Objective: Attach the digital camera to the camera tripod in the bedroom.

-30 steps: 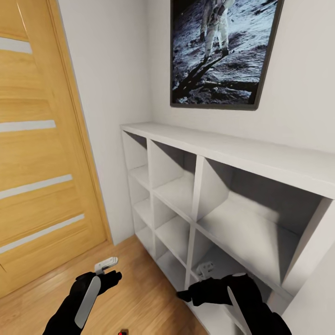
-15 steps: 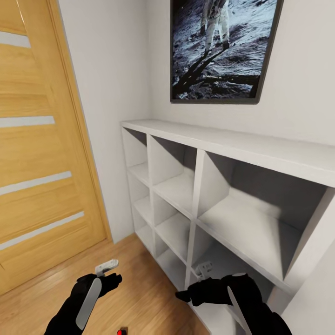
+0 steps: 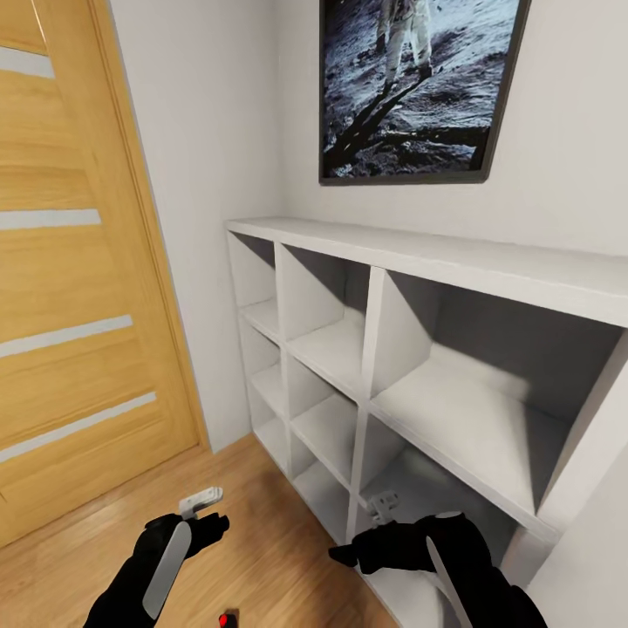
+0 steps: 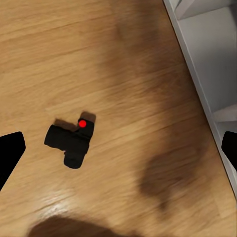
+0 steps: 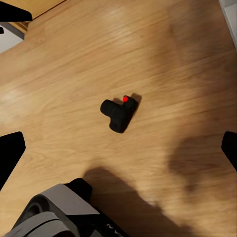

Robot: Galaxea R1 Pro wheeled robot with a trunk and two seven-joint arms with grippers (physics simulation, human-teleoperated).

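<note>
- Head view: I'm facing the white cube shelves [image 3: 419, 366] with a wooden door [image 3: 70, 288] beside them and a framed moon poster [image 3: 414, 87] above. My left gripper [image 3: 202, 508] and right gripper [image 3: 362, 534] hang low in front of the shelves. A red dot just shows on the wood floor [image 3: 262, 541] at the frame's lower edge — the digital camera [image 3: 228, 620], I judge.
- Left wrist view: the camera [image 4: 70, 140] lies on the bare floor, well apart from the shelves' base [image 4: 207, 94]. Its body runs long from the red button end towards the far end, with the stubby lens sticking out sideways along the floor. The jaws stand wide apart, empty.
- Right wrist view: the same camera [image 5: 118, 112], untouched; jaws spread, holding nothing.
- Progress: nothing done yet — pickup, finding the tripod and mounting all remain.
</note>
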